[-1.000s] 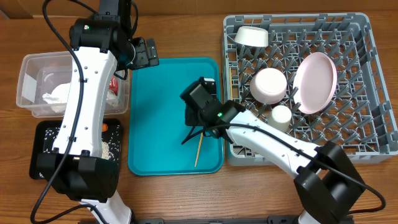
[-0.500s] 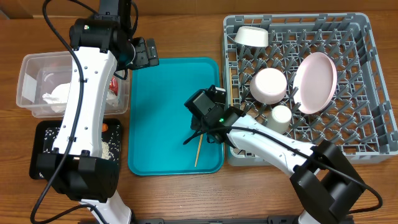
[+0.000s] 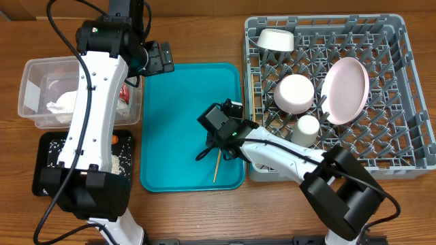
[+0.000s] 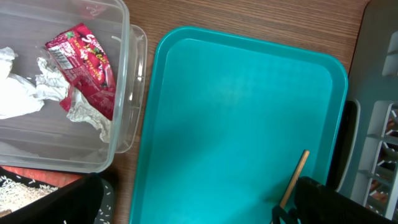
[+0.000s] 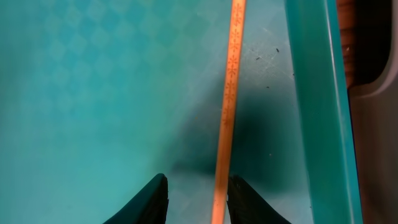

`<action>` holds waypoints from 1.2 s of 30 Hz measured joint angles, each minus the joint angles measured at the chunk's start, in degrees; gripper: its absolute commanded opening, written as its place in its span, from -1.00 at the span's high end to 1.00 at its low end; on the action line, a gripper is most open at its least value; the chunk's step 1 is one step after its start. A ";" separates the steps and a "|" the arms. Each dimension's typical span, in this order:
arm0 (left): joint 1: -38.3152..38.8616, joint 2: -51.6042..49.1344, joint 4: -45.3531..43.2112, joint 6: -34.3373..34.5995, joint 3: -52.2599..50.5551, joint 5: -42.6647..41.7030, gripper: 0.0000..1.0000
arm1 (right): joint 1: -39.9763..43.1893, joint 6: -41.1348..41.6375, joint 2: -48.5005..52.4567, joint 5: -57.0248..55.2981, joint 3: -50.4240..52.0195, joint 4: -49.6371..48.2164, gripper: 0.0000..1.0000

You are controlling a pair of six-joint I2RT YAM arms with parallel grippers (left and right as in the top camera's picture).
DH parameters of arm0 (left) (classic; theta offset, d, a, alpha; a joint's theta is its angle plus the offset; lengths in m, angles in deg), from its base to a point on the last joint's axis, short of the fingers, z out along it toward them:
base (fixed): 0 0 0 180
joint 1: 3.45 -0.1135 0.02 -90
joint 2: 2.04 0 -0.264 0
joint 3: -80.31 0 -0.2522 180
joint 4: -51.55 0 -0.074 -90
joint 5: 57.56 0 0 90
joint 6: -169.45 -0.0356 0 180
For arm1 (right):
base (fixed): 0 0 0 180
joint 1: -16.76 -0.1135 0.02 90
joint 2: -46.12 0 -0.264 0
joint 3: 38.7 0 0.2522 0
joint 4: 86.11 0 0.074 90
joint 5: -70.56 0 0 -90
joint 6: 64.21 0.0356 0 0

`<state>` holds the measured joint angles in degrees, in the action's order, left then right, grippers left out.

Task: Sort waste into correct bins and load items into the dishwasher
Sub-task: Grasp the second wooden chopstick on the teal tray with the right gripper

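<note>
1. Right gripper (image 5: 198,190): had dropped lower over the teal tray (image 3: 170,122) in the last second. Its jaws were partly open, straddling one chopstick (image 5: 229,93), with a gap showing on one side. No grip yet; judged ready to close and lift.
2. Left gripper (image 3: 160,60): jaws fully apart, empty, poised above the tray's far corner.
3. Dish rack (image 3: 402,41): held a plate (image 3: 345,90), two bowls (image 3: 295,93) (image 3: 275,39), a cup and a stick.
4. Teal tray: held the chopstick only; a second stick stood in the dish rack.
5. Clear tub (image 3: 30,75): held a red wrapper (image 4: 87,59) and tissue (image 4: 25,93).
6. Black tray (image 3: 48,146): held rice (image 3: 119,163) and a carrot (image 3: 114,139).
</note>
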<state>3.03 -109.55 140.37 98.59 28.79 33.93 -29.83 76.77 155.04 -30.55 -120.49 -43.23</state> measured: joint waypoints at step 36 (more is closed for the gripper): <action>0.00 0.00 -0.02 0.02 0.00 0.00 -1.00 | 0.11 1.60 3.08 1.51 -0.22 -2.45 0.92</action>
<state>3.03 -109.55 140.35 98.61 28.79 33.93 -29.72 78.36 158.13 -29.04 -120.71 -45.67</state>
